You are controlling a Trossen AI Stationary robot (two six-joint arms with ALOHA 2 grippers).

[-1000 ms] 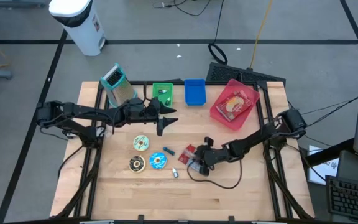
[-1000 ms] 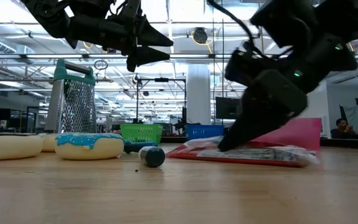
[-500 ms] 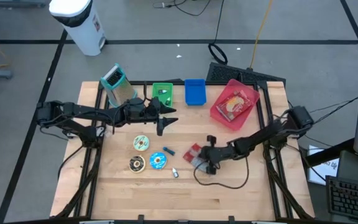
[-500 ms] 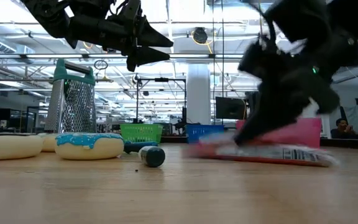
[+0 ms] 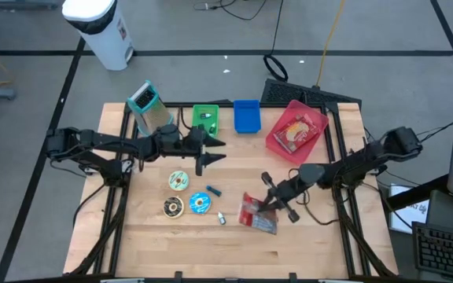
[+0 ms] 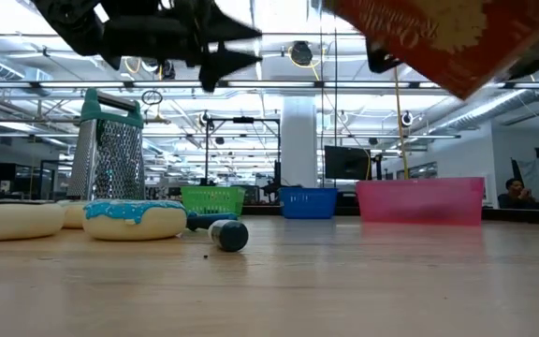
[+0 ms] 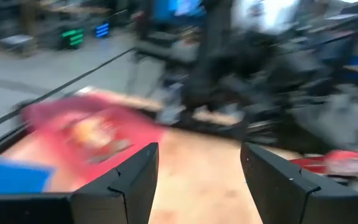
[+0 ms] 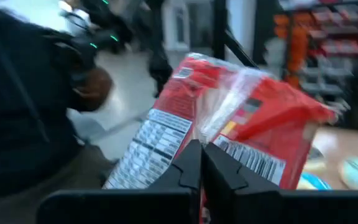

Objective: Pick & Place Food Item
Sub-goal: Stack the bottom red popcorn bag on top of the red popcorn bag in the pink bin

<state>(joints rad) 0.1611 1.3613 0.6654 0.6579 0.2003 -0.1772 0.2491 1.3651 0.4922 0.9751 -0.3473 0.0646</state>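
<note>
Right gripper (image 5: 275, 203), fingers pinched together on the crinkled, glossy red plastic snack packet (image 5: 258, 214), lifted above the pale wooden table (image 5: 305, 244); left gripper (image 5: 213, 152) hovering, jaws parted, empty.

Bare wooden table (image 5: 305, 251) lies open beneath and toward the front edge from the right gripper (image 5: 267, 206), which hangs above the board clamped on a red snack packet (image 5: 258, 214). Just to its left sit a small bottle (image 5: 221, 219), a blue-iced donut (image 5: 200, 203) and two more donuts (image 5: 174, 207). Behind it, a pink bin (image 5: 296, 130), blue bin (image 5: 246, 116) and green basket (image 5: 205, 119) line the far edge. The left gripper (image 5: 217, 149), fingers parted, hangs near the green basket beside a grater (image 5: 148, 108).
</note>
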